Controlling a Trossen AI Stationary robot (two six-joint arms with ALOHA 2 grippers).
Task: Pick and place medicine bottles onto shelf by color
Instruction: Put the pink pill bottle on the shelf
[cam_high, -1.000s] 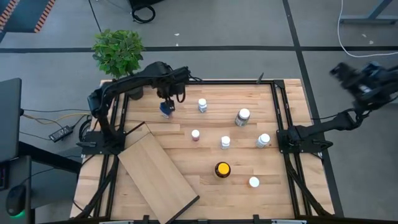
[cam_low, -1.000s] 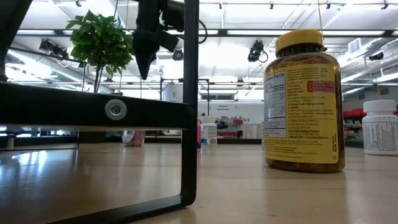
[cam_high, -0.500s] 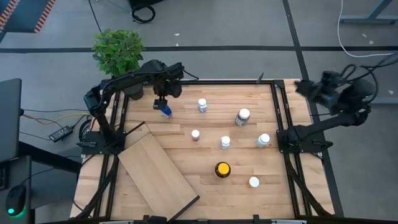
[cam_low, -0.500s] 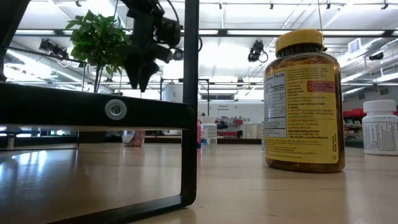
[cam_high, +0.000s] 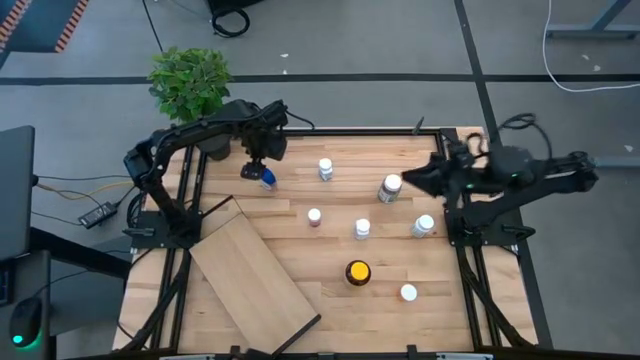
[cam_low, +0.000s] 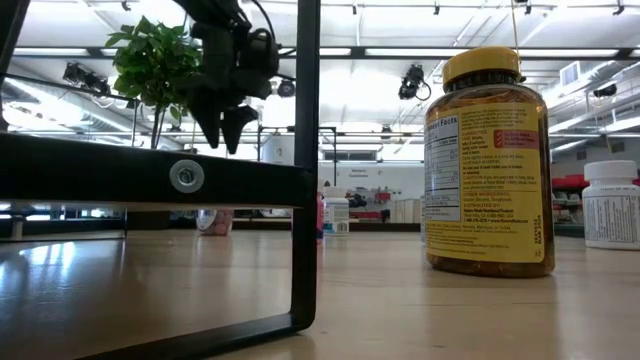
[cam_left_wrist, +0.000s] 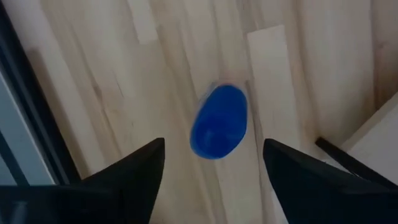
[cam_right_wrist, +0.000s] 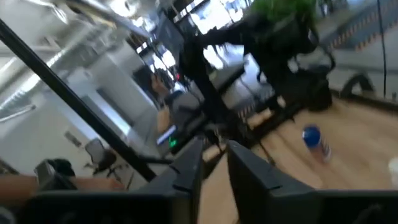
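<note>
Above the far left part of the surface, the left pincer hangs open over the blue-capped bottle, which stands on the wood clear of both fingers. Right pincer, nearly closed and empty, reaches near a white-capped bottle.

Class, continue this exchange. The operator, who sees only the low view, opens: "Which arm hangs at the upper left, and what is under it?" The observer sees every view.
Observer: The left gripper. It hangs above the blue-capped bottle.
Operator: Is it holding the bottle?
Observer: No. Its jaws stand open on either side of the cap, clear of it.
Operator: Where is the other arm?
Observer: The right gripper is over the table's right side, near a white-capped bottle.
</note>
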